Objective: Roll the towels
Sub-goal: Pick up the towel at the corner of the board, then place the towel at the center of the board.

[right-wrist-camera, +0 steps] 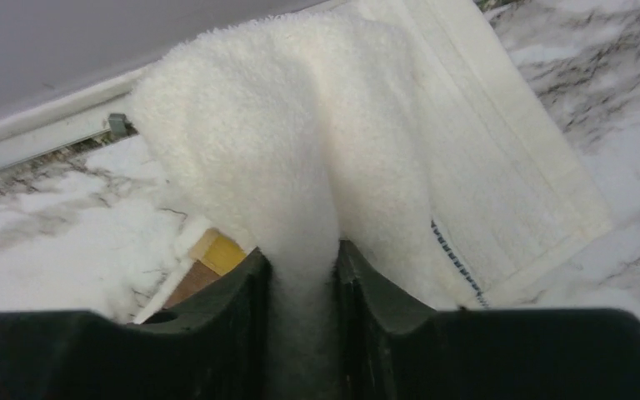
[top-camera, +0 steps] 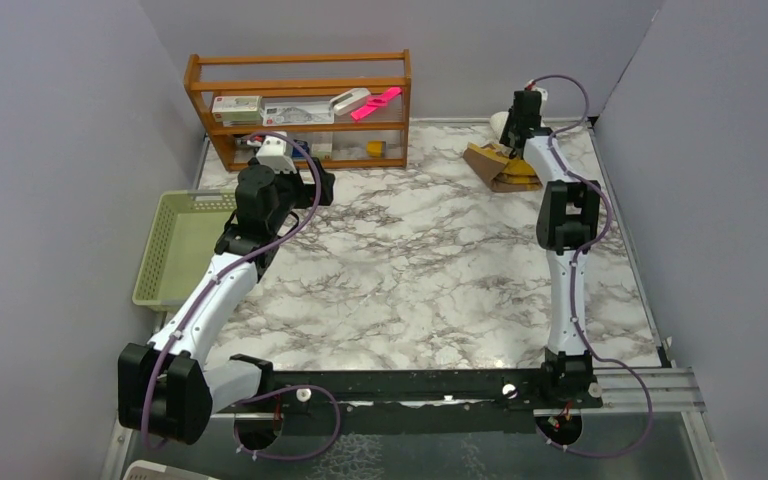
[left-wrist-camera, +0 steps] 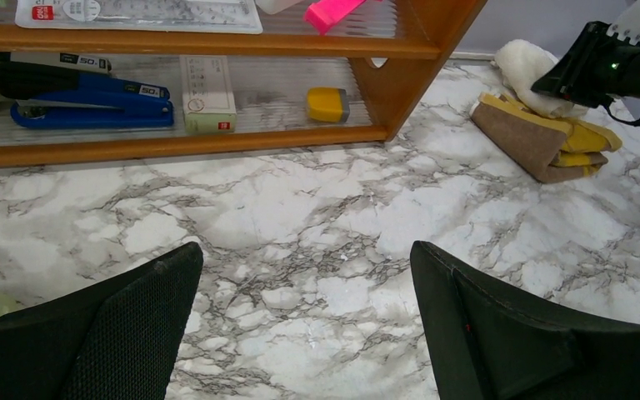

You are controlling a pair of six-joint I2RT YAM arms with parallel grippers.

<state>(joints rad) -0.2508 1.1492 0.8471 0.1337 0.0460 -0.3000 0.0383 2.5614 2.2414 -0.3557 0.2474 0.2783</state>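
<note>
Towels sit piled in the far right corner of the marble surface (top-camera: 410,260); we take the scene from its left edge.

At the far left we see a pale green basket (top-camera: 175,250) against the left wall, beside the surface's edge. Just right of it the left jaws hover above the surface, spread wide apart and holding nothing, facing the far side. Beyond them, against the far wall, stands a wooden shelf (top-camera: 300,105). On its lower level we make out a blue stapler (left-wrist-camera: 83,104), a small white box (left-wrist-camera: 208,104) and a little yellow block (left-wrist-camera: 327,104). A pink item (left-wrist-camera: 333,10) lies on the level above. From the left wrist the shelf's right post stands between those things and the towels.

Right of the shelf we find the yellow towel (left-wrist-camera: 542,137), folded flat with its tan-brown side showing, lying on the surface. The white towel (right-wrist-camera: 300,125) lies partly over its far edge and reaches to the rail along the far wall. The right jaws are over this pile, clamped on a raised fold of the white towel, which bulges up between the fingers (right-wrist-camera: 242,300). From above, the right wrist hides most of the white towel. A corner of the yellow towel peeks out under the white one, just left of the jaws.
</note>
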